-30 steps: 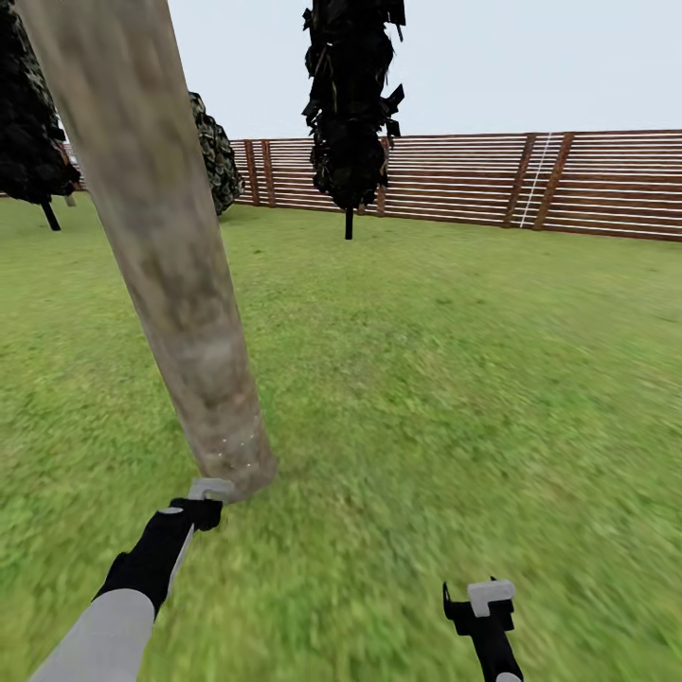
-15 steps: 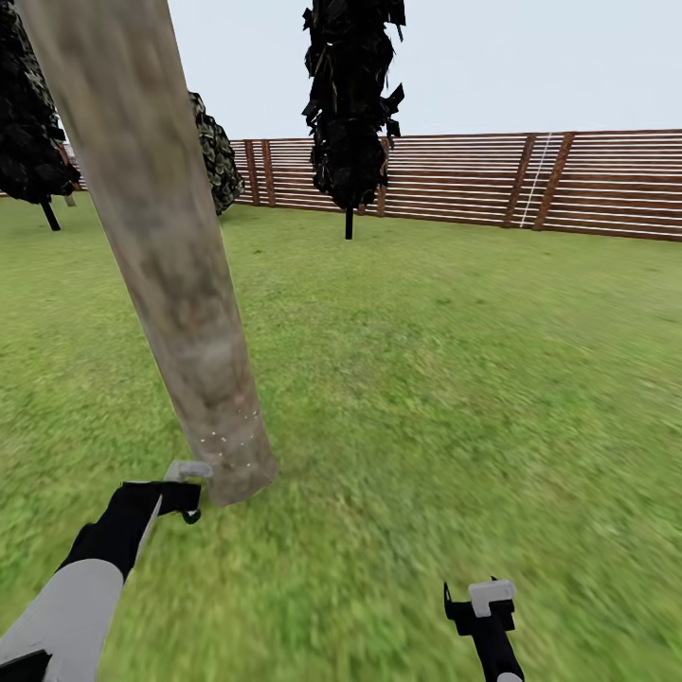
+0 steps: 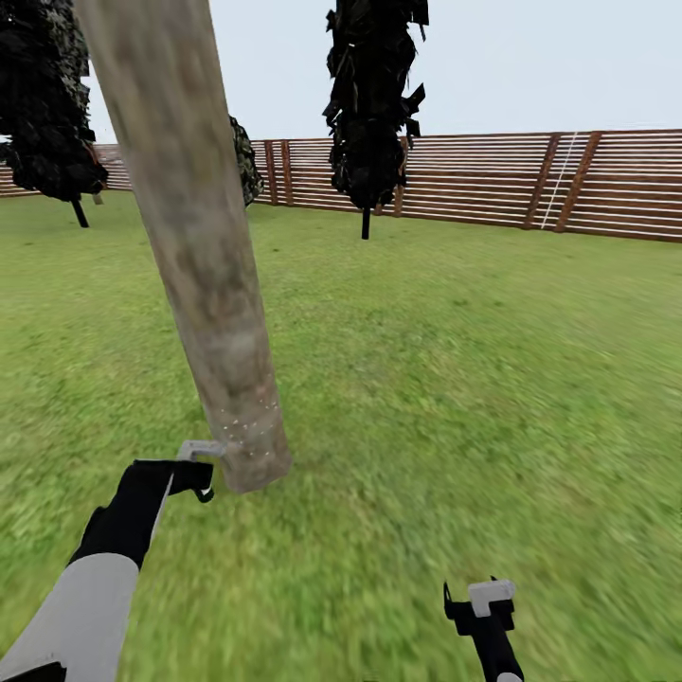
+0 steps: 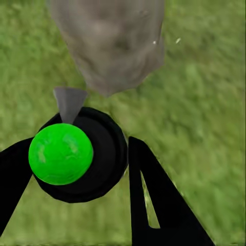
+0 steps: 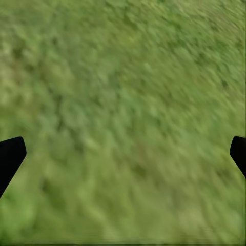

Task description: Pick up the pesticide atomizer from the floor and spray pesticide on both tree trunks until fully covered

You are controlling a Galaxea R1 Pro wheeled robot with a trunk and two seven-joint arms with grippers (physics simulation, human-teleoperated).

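At the far left of the head view, a dark conifer (image 3: pixel 47 104) is seen standing on the lawn (image 3: pixel 455 379) before the brown slatted fence (image 3: pixel 493 180). Low on the left, the left tool (image 3: pixel 194 466) is held out on its black and white arm, just beside the foot of the tree trunk (image 3: pixel 204 256). In the left wrist view the left tool (image 4: pixel 77 169) is seen clenched on the pesticide atomizer (image 4: pixel 77 156), a black rounded body with a bright green cap, with a black finger (image 4: pixel 154 205) pressed against its side. The grey nozzle (image 4: pixel 69 102) is pointed at the base of the tree trunk (image 4: pixel 110 41), which stands close ahead. A scatter of small pale specks is seen low on the trunk in the head view. Further right, a second dark narrow conifer (image 3: pixel 374 104) is seen near the fence. At the lower right, the right tool (image 3: pixel 483 606) is held low over the grass, well apart from the trunk. In the right wrist view the tips of the fingers (image 5: pixel 10 156) are seen spread wide at both edges, released, with only the lawn (image 5: pixel 123 113) beneath.
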